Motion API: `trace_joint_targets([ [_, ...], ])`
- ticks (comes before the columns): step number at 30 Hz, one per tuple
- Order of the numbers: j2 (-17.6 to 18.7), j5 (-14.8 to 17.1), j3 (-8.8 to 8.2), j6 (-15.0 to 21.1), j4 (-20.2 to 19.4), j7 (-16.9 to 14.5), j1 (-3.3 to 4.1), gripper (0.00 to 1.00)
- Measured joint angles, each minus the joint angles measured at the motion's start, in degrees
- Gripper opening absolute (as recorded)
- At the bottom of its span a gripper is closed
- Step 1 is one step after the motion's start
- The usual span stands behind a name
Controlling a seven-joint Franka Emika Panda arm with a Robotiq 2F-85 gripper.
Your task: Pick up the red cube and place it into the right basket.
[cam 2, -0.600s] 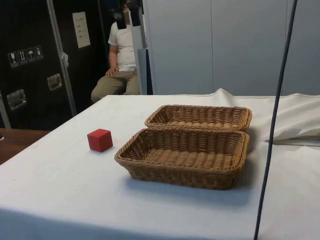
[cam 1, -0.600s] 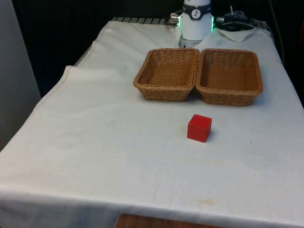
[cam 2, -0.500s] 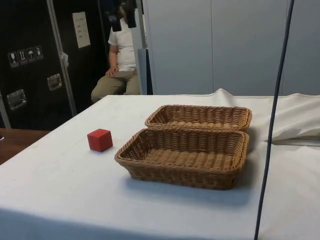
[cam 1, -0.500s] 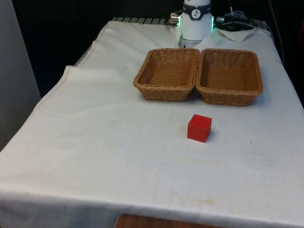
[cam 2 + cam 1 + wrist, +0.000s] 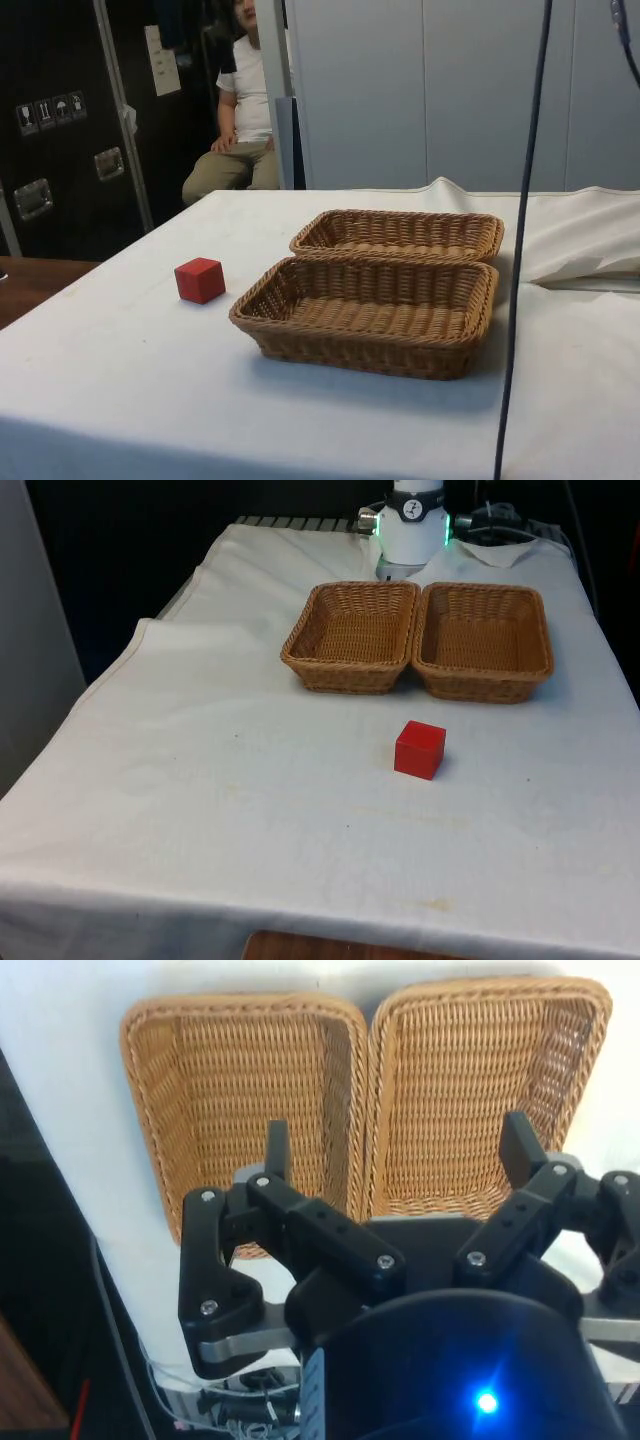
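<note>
Cube (image 5: pixel 419 749) sits alone on the surface (image 5: pixel 250 810), nearer than both baskets (image 5: pixel 352 637) and well apart from them; looks rigid, light, flat-sided, so I'd pinch two opposite faces at mid-height, low slip risk. My pincer (image 5: pixel 395 1155) is released, fingers spread, up over the baskets.
</note>
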Motion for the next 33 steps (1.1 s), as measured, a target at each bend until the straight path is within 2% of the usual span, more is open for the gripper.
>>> trace_joint_targets([
  [20,9.00,0.46,1.55,2.29,6.76,6.13,0.06,1.00],
  [28,11.40,0.46,2.86,3.04,8.82,8.65,0.17,1.00],
  [33,12.32,0.46,3.09,4.01,9.05,9.34,0.17,1.00],
])
